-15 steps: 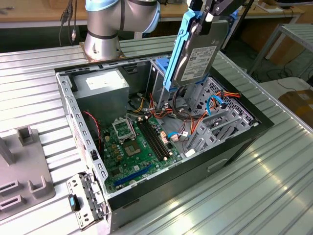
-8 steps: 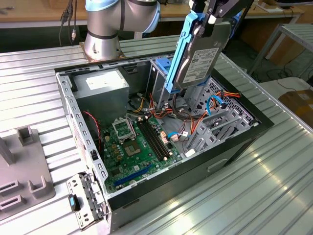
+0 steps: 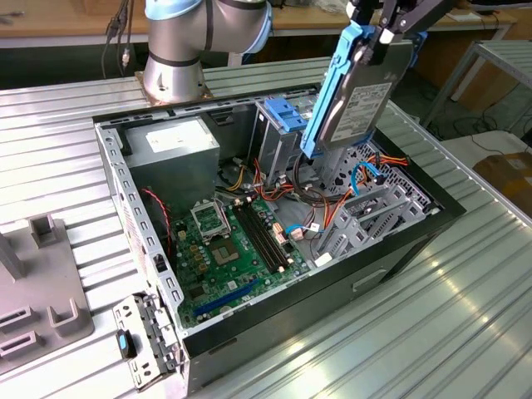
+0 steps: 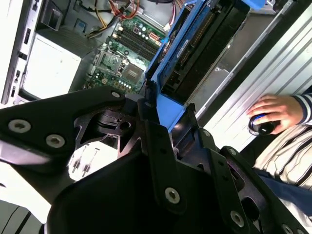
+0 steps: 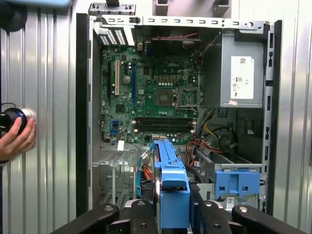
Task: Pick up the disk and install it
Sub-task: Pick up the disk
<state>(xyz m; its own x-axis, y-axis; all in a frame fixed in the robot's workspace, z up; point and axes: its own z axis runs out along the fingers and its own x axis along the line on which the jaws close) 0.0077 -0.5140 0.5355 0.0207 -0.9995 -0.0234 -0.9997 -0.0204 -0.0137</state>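
Above the open case point(image 3: 116, 179), my gripper point(image 3: 387, 32) is clamped on the disk point(image 3: 359, 104), which hangs on edge over the cage point(image 3: 362, 220). I'd judge it best to keep the rails point(image 3: 328, 91) square with the cage, clear of the cables point(image 3: 378, 166), and go slowly.

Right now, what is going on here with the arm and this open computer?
The arm's pincer is shut on the disk and holds it on edge in the air above the open computer case. The disk is not yet installed. Beside the case, a person's hand rests on a small dark device.
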